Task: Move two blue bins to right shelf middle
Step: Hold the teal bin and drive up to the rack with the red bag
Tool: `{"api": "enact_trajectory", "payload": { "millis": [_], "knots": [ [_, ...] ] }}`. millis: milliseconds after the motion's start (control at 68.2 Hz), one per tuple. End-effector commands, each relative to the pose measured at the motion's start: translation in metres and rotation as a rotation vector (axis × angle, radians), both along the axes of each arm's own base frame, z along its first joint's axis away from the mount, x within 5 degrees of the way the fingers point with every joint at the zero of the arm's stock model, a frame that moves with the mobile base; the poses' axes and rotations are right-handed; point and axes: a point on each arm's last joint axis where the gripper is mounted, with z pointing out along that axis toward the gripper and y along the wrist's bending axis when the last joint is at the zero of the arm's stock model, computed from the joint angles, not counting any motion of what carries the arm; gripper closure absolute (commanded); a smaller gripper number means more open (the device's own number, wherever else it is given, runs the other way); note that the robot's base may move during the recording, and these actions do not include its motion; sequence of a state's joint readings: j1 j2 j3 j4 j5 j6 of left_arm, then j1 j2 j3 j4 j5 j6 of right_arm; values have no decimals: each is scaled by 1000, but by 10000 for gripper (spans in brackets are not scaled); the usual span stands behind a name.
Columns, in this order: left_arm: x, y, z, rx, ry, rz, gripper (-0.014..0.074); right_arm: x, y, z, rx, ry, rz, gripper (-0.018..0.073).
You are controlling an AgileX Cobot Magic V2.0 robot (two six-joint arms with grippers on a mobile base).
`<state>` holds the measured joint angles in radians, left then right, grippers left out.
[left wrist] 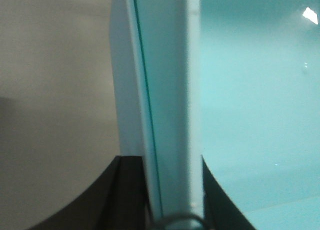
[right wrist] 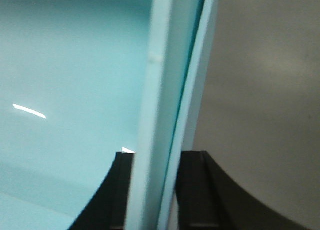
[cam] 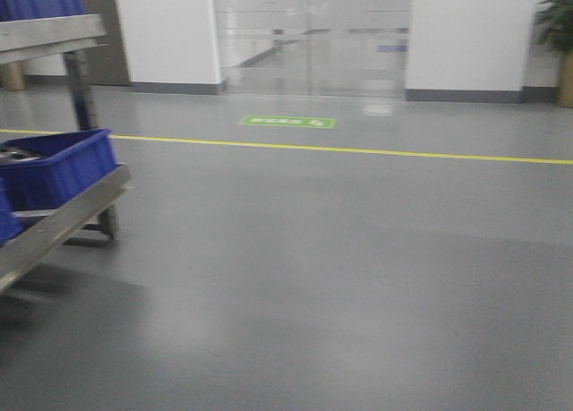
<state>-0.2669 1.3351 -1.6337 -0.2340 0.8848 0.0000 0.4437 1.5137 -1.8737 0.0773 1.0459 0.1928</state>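
Clamped on opposite walls of the blue bins [left wrist: 250, 115]: left pincer [left wrist: 172, 200] and right pincer [right wrist: 160, 190], each at 6 o'clock. Possibly two nested rims, blurred. At 9 o'clock ahead, steel rack [cam: 54, 223] with royal-blue crate [cam: 63, 165].

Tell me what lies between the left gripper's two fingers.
The side wall and rim of the pale blue bin stand between the left gripper's dark fingers, as the left wrist view shows. Nothing else is visible there.

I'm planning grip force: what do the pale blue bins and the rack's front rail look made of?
Blue bins: likely glossy moulded plastic, given sharp light glints and a thin rim. Front rail: probably steel or similar metal; grey with a dull sheen, though blurred.
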Motion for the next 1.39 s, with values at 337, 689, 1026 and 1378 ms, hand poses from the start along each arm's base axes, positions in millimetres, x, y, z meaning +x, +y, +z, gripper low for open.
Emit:
{"api": "enact_trajectory", "payload": {
  "millis": [337, 689, 1026, 1378],
  "knots": [
    [-1, 4, 38, -171, -297, 59, 707, -2, -4, 11, 19, -67, -12, 713],
    [-1, 4, 38, -171, -297, 59, 707, -2, -4, 11, 19, -67, -12, 713],
    [-1, 4, 38, -171, -297, 59, 707, -2, -4, 11, 19, -67, -12, 713],
    [-1, 4, 38, -171, -297, 59, 707, -2, -4, 11, 19, -67, -12, 713]
  ]
}}
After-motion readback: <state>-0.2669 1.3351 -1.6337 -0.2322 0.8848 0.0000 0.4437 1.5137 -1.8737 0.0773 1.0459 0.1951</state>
